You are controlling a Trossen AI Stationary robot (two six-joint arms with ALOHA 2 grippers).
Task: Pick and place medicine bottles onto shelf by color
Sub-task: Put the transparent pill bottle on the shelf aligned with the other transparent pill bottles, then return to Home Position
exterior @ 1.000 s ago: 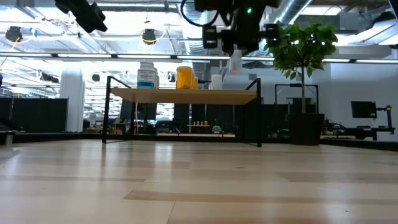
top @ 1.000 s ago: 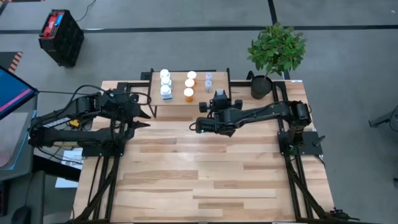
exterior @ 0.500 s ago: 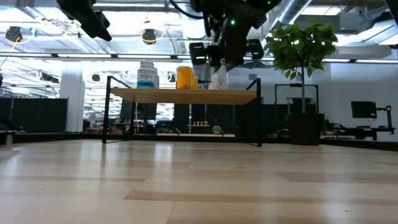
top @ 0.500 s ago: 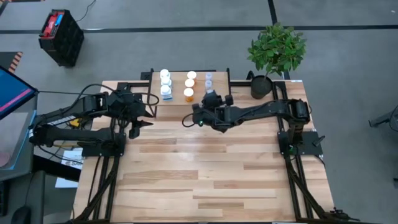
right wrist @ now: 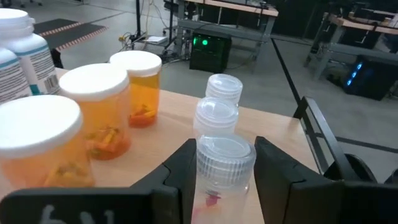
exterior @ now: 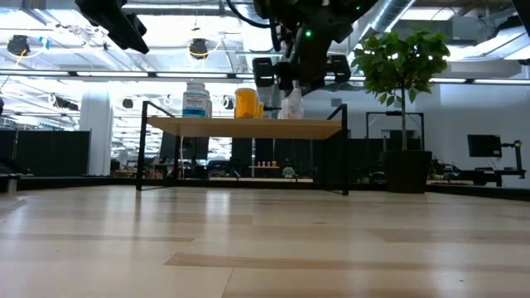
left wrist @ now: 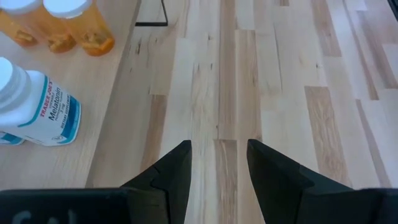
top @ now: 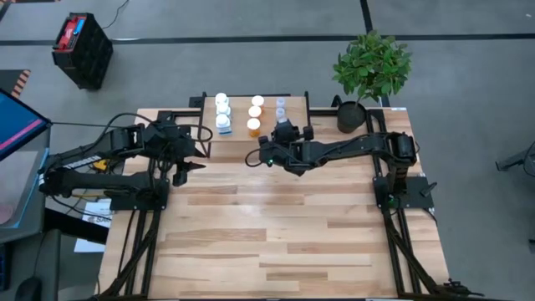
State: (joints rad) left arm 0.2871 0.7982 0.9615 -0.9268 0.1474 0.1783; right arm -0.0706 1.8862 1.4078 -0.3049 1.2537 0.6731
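The right gripper clamps a small clear ribbed-cap plastic bottle over the low wooden-topped shelf; the left gripper, fingers apart, waits beside the shelf.

Hidden and cut-off parts

The right gripper has its fingers around the sides of the nearest clear bottle; its base is running off the wrist picture, so whether it is touching the shelf seems unclear.

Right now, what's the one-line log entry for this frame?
right claw: around clear bottle on shelf | left claw: empty, open, beside shelf | white, orange bottles shelved
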